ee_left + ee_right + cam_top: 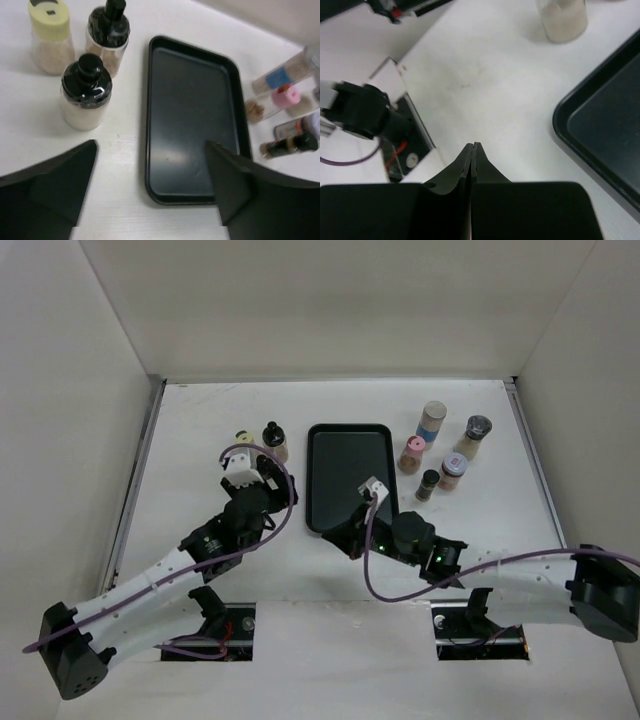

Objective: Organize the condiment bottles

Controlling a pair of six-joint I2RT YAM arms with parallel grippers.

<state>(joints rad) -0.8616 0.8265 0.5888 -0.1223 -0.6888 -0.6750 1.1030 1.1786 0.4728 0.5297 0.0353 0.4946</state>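
A flat black tray (348, 475) lies mid-table. Left of it stand a pale-yellow-capped shaker (245, 439) and a black-capped bottle (274, 440). The left wrist view shows these (49, 35) (107, 37) plus a black-capped jar (86, 92) just beyond the left finger. Right of the tray stand a blue-labelled bottle (431, 422), a grey-capped one (473, 437), a pink-capped one (411, 453), a red-labelled one (453, 472) and a small dark bottle (428, 484). My left gripper (265, 478) (151, 145) is open and empty, near the tray's left side. My right gripper (345, 537) (474, 145) is shut and empty at the tray's near edge.
White enclosure walls stand on the left, back and right. Two cut-outs with wiring (225, 625) (480, 625) sit in the near table edge by the arm bases. The tray corner (605, 130) lies right of my right fingers, and a cream-filled bottle (563, 17) stands beyond.
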